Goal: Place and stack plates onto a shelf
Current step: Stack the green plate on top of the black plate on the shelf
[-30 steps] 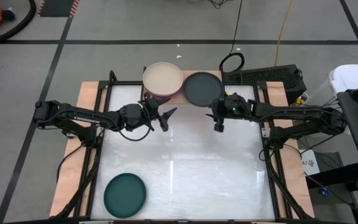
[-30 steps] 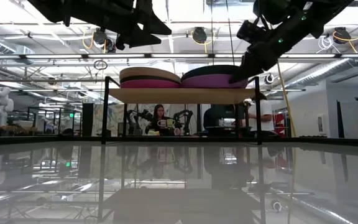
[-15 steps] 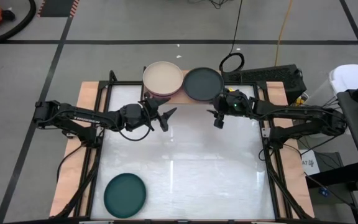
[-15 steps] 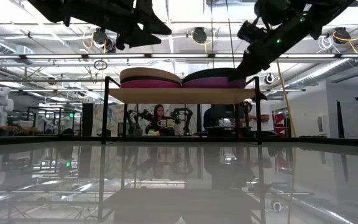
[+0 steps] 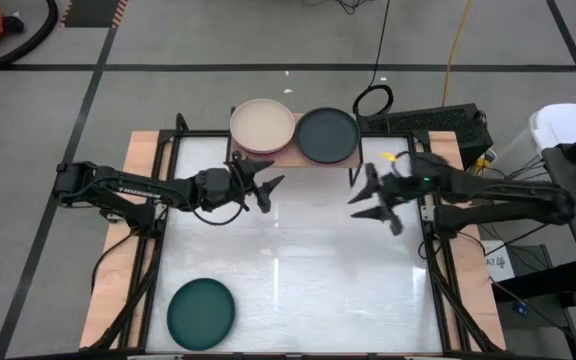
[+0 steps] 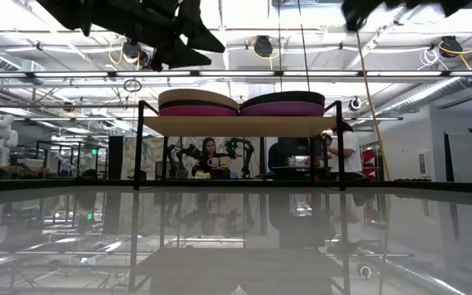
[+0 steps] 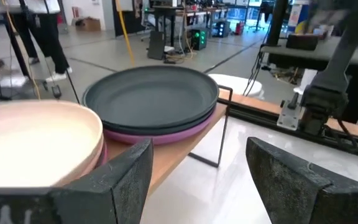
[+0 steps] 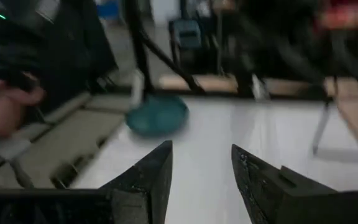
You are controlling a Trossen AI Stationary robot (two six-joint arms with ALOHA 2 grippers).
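Hovering over the white table [image 5: 288, 290], the right gripper [image 5: 376, 199] sits right of centre, fingers part open and empty, pointing toward the table's middle; in the right wrist view its two dark fingers [image 8: 148, 180] stand apart with bare tabletop between them. Left gripper [image 5: 265, 188] hangs just left of the table's middle, just in front of the shelf [image 5: 293, 156], fingers also apart and holding nothing; in the left wrist view its gripper [image 7: 197, 177] frames the shelf edge. Shelf stands at the far edge of the table, a light-wood board on thin black legs [image 6: 240, 125]. On it, two stacks side by side, touching or nearly so: left stack topped by a beige plate [image 5: 262, 123] over a hot pink plate [image 6: 197, 110]; right stack topped by a charcoal plate [image 5: 326, 136] over a purple plate [image 6: 281, 108]. How many plates lie in each stack can't be told. One dark teal plate [image 5: 201, 312] lies flat on the table near the front-left corner, well apart from both grippers; it also shows small in the right wrist view [image 8: 157, 116]. In the low view a person [image 6: 209, 157] sits in the room behind the shelf.
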